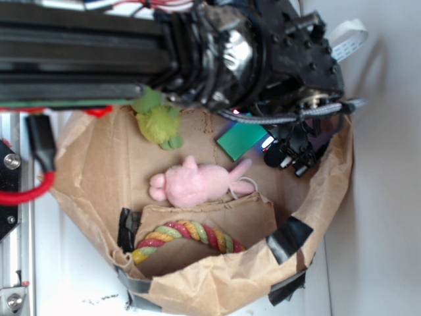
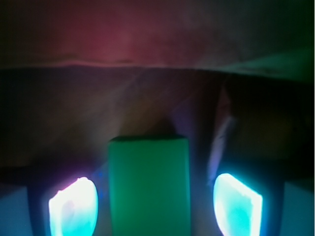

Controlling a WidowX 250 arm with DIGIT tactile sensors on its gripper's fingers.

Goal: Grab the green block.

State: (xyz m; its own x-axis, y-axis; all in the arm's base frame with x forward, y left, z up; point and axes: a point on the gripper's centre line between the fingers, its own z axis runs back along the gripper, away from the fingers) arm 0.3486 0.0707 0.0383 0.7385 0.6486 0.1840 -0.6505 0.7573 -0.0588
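Observation:
The green block [image 1: 241,140] lies flat on the cardboard floor of the box, at the upper right, just above the pink plush. My gripper [image 1: 284,153] hangs over the block's right end, its black body covering part of it. In the wrist view the green block [image 2: 149,184] stands between the two glowing fingertips, the left pad [image 2: 74,206] and the right pad [image 2: 237,204], with a gap on each side. The gripper [image 2: 155,206] is open around the block and its pads are not touching it.
A pink plush [image 1: 197,183] lies mid-box. A yellow-green plush [image 1: 158,122] sits at the upper left. A braided coloured rope [image 1: 187,236] rests in a cardboard pocket below. Brown paper walls [image 1: 329,197] ring the box, and the arm's black body [image 1: 131,52] spans the top.

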